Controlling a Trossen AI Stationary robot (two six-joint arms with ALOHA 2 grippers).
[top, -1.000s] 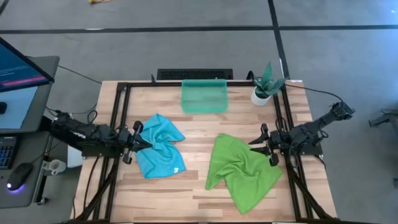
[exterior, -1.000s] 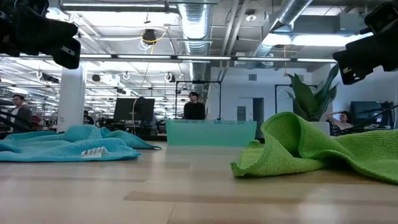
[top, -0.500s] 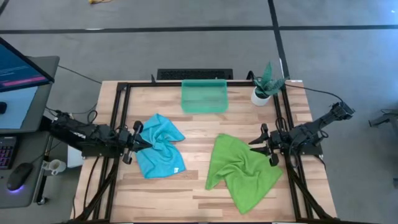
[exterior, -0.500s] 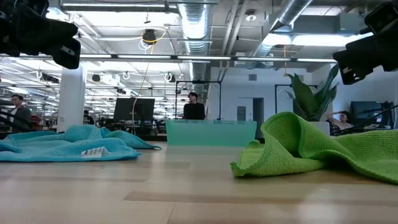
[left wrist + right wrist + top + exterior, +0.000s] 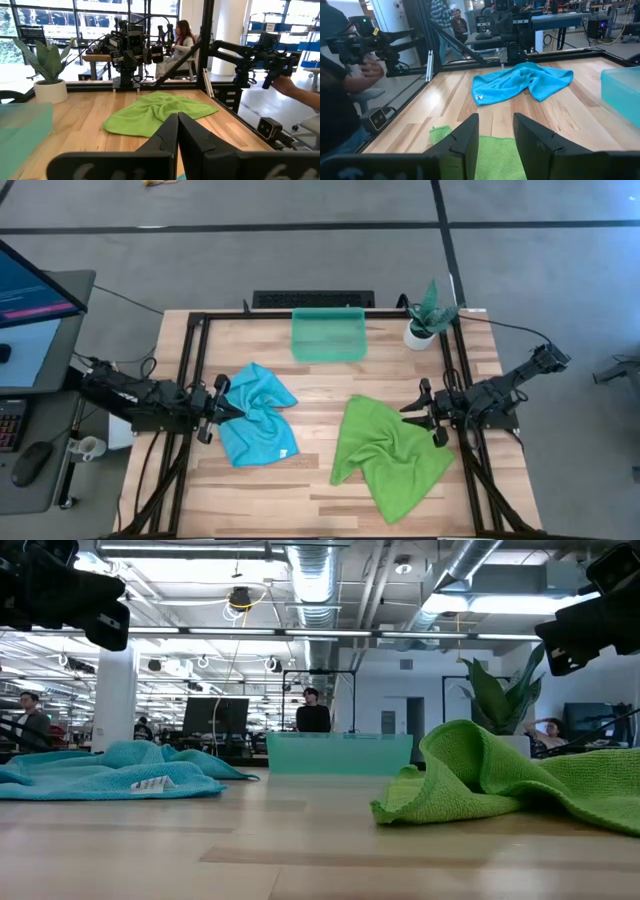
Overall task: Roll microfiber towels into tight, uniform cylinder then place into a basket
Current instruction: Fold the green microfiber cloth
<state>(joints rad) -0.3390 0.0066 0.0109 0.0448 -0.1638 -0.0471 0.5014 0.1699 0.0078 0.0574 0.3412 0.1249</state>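
Right gripper [image 5: 412, 409] above crumpled green towel [image 5: 388, 456]

The light wooden bench [image 5: 320, 490] carried a crumpled blue towel [image 5: 257, 414] on its left half and a rumpled green towel [image 5: 388, 455] on its right, well apart. At the far edge sat a teal basket [image 5: 328, 335], with a small white plant pot [image 5: 419, 334] beside it

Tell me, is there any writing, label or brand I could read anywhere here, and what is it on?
Nothing can be read.
White tag on the blue towel: print too small to read.
Monitor screen beside the table: its lines of text are blurred.
Green towel, basket, plant pot: no writing shows.
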